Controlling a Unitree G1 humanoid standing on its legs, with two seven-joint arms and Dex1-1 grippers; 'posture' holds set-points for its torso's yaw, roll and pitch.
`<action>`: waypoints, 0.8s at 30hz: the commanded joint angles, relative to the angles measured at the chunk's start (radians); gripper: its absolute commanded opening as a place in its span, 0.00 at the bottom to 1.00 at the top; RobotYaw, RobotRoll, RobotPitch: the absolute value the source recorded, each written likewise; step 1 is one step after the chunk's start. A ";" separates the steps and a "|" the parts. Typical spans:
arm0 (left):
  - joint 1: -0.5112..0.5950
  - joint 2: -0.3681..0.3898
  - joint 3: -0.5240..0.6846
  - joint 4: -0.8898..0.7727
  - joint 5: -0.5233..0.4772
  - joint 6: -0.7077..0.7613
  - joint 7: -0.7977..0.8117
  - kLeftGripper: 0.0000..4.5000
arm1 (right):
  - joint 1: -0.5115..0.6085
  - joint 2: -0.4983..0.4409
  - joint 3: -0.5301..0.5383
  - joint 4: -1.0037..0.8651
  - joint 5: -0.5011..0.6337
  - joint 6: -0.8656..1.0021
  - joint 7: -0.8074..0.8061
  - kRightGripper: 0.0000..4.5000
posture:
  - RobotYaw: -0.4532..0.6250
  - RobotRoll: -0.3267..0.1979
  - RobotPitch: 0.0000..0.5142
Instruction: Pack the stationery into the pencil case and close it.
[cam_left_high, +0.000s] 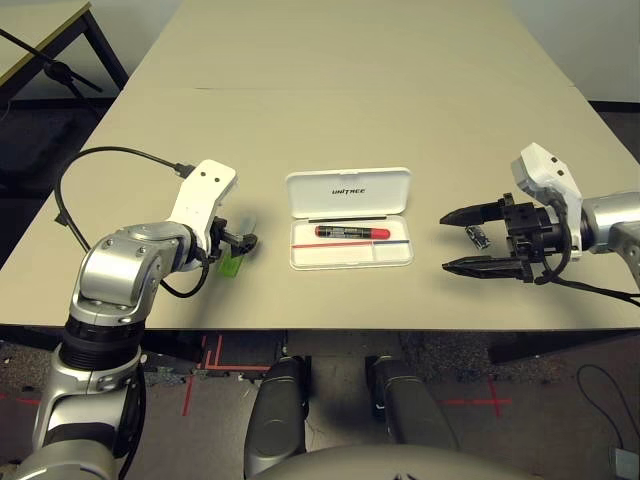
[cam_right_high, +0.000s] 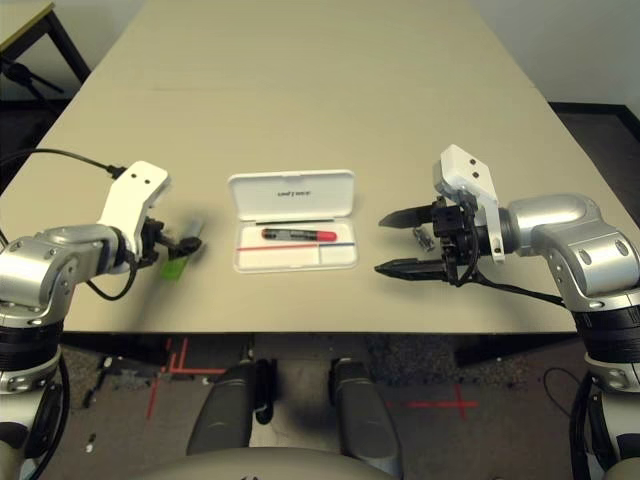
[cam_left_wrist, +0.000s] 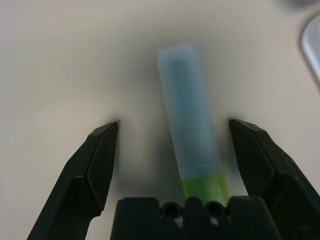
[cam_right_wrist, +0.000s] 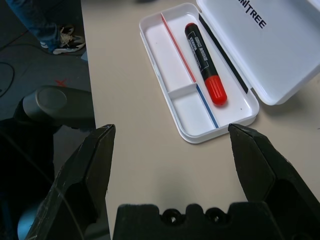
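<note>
The white pencil case (cam_left_high: 348, 192) lies open at the table's middle, its lid folded back. The red-and-black marker (cam_left_high: 352, 232) rests in the case's tray (cam_right_wrist: 175, 47). Left of the case, a pale green stick with a bright green end (cam_left_wrist: 192, 120) lies on the table. My left gripper (cam_left_high: 240, 243) is open, with one finger on each side of the stick. Right of the case, my right gripper (cam_left_high: 446, 240) is open and points at the case. A tiny silver clip (cam_left_high: 478, 237) lies on the table below that gripper.
The tan table (cam_left_high: 340, 90) stretches far back, with a seam across it. A black cable (cam_left_high: 90, 160) loops from my left wrist. The table's front edge runs just below both grippers. A second table and a black stand (cam_left_high: 50, 60) are at the far left.
</note>
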 joint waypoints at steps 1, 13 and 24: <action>0.024 -0.013 0.004 0.009 -0.002 0.025 0.021 1.00 | 0.000 0.006 0.016 0.006 -0.010 -0.015 -0.003 0.99 | 0.47 0.62 0.34; 0.041 0.025 -0.033 0.005 -0.031 -0.006 -0.005 0.63 | -0.001 0.022 0.019 0.011 -0.018 -0.032 -0.016 1.00 | 0.47 0.62 0.34; -0.021 0.183 -0.106 -0.038 -0.078 -0.140 -0.141 0.24 | -0.024 0.033 0.036 0.043 -0.045 -0.064 -0.013 1.00 | 0.47 0.62 0.32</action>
